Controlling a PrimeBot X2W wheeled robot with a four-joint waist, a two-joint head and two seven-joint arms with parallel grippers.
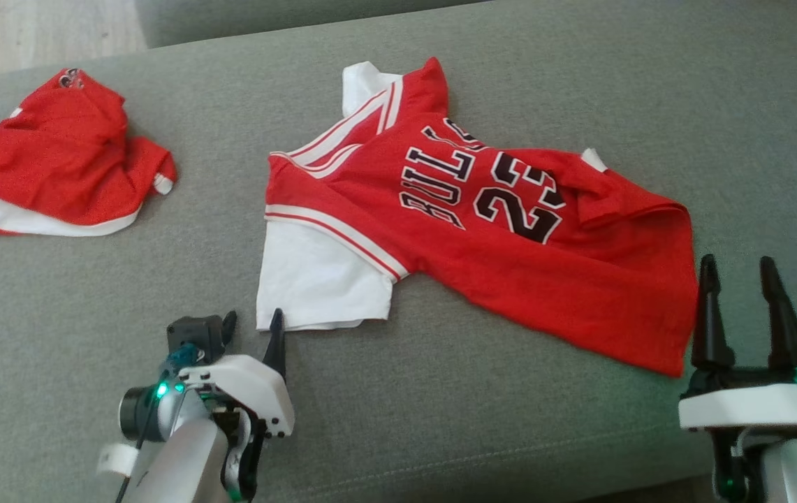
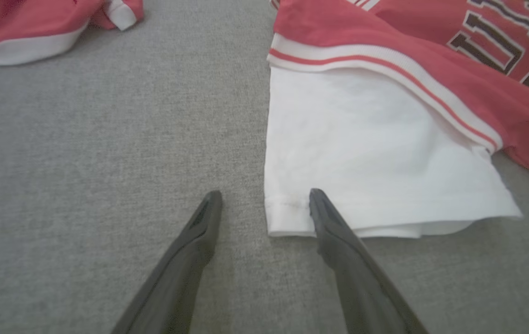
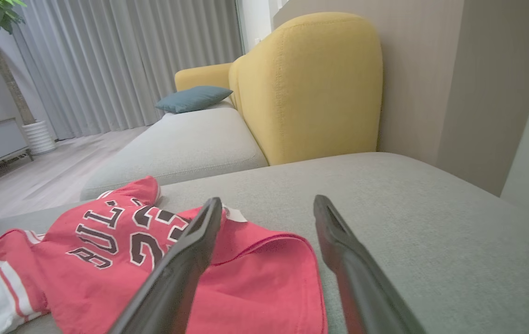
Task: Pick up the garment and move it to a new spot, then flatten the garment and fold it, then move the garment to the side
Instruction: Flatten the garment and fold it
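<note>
Both claws gape wide, empty. Our left gripper [image 2: 265, 195] straddles a corner of the white sleeve [image 2: 361, 153] on the red jersey [image 1: 510, 237], one fingertip over its hem; our right gripper [image 1: 737, 262] hovers just beside the jersey's bottom edge. Well left of the jersey, another red garment [image 1: 56, 168] lies crumpled on the grey cushion [image 1: 161, 293].

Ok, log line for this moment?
stage: pre-grasp | jersey: unfolded on sofa | left jaws: open at white sleeve hem | right jaws: open beside bottom hem | held: nothing
</note>
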